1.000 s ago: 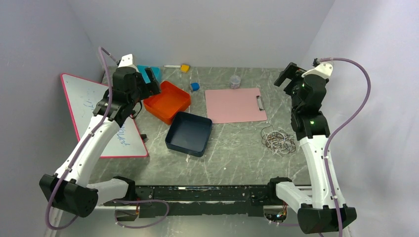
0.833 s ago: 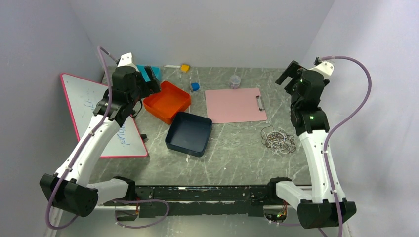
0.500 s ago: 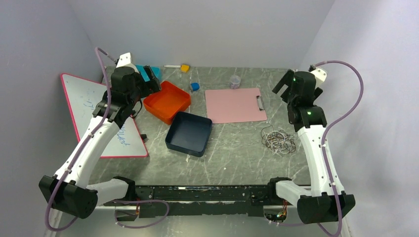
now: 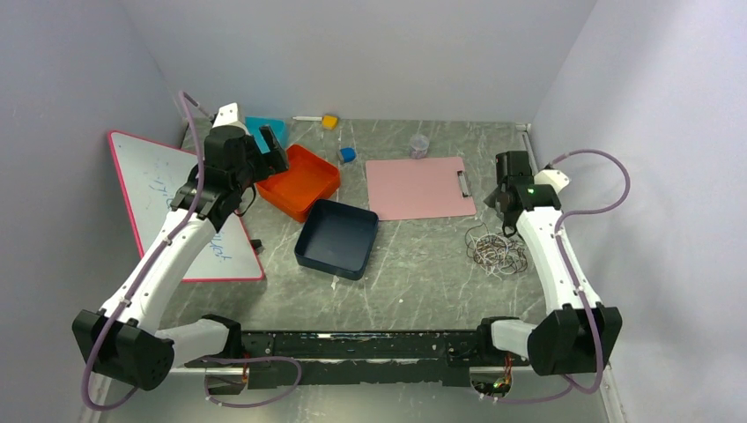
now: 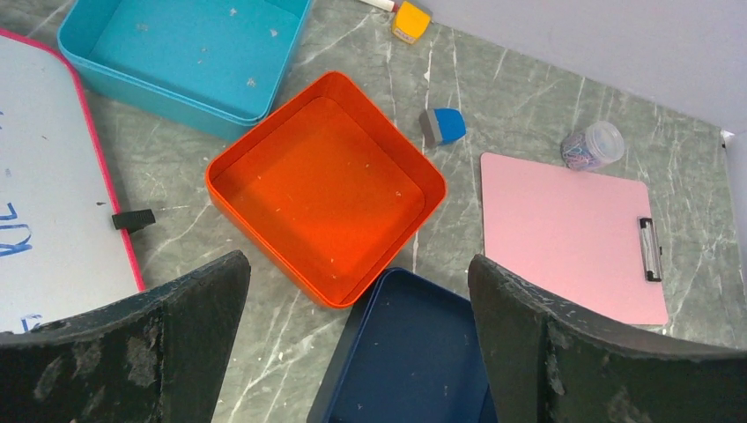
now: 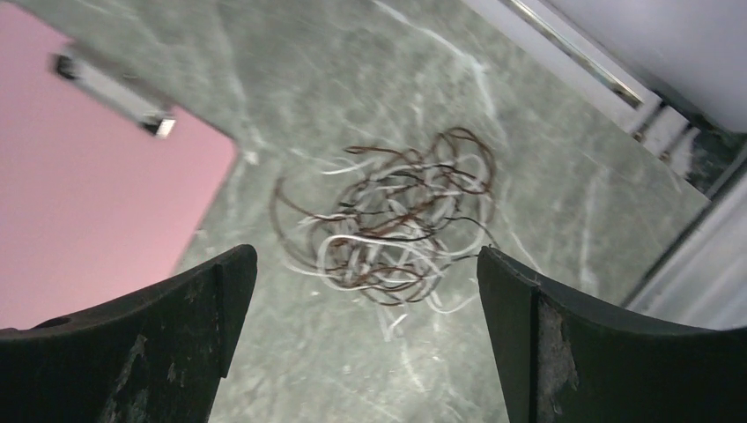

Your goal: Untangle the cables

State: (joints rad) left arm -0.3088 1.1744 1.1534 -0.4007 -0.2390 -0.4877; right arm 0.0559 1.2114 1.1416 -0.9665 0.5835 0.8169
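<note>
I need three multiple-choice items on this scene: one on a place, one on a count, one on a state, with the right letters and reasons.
1. Where do the cables lie?
A. inside a tray
B. on the table beside the pink clipboard
C. on top of that clipboard

2. How many trays are there?
A. one
B. two
C. three

3. How is the right gripper?
A. shut on a cable
B. open, empty
C. shut on the clipboard

1 B: they rest on the bare tabletop.
2 C: teal tray, orange tray, navy tray.
3 B: its jaws stand wide apart, cables untouched.
</note>
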